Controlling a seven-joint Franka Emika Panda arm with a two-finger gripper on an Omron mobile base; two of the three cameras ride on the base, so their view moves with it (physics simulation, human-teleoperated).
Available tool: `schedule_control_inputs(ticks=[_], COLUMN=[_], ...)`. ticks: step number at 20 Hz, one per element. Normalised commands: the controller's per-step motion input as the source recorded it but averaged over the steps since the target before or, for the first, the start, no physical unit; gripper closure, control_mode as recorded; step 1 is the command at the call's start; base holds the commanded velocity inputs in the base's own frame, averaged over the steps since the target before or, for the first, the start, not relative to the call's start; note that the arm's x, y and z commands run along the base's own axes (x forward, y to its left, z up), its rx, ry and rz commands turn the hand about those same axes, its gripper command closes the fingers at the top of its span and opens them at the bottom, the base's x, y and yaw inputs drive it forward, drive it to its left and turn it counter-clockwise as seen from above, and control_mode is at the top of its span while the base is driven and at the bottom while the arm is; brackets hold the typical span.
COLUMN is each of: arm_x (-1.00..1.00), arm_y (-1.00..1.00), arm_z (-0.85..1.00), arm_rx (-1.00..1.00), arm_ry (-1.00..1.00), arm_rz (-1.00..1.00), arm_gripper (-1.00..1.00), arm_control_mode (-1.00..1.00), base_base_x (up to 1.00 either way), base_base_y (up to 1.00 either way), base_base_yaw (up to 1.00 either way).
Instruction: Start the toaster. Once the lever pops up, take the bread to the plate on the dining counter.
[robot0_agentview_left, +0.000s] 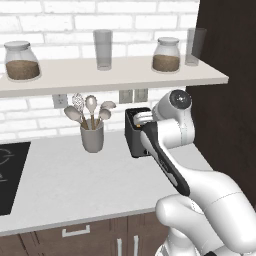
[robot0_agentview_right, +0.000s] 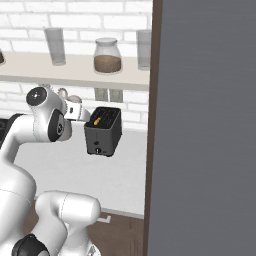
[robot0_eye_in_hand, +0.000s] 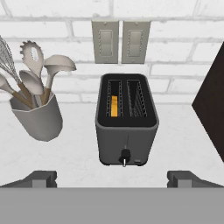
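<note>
Facing end effector: toaster, apart.

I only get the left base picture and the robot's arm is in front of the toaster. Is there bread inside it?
Observer: Yes. In the hand view the bread sits in the left slot of the toaster; the other slot is bare.
Child: Is the claw squeezing anything?
Observer: No. The gripper is open, short of the toaster.
Child: What's on the toaster's front?
Observer: A small dark lever knob, low on the narrow face towards the hand.
</note>
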Motion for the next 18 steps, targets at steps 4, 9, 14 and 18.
schedule_control_inputs(ticks=[4, 9, 14, 18], arm_x=[0.00, 0.00, 0.00, 0.00], arm_y=[0.00, 0.00, 0.00, 0.00], arm_z=[0.00, 0.00, 0.00, 0.00], arm_rx=[0.00, 0.00, 0.00, 0.00], arm_ry=[0.00, 0.00, 0.00, 0.00], arm_rz=[0.00, 0.00, 0.00, 0.00], arm_gripper=[-1.00, -1.00, -1.00, -1.00], arm_control_mode=[-1.00, -1.00, -1.00, -1.00], base_base_x=[0.00, 0.00, 0.00, 0.00], base_base_y=[0.00, 0.00, 0.00, 0.00], base_base_yaw=[0.00, 0.00, 0.00, 0.00])
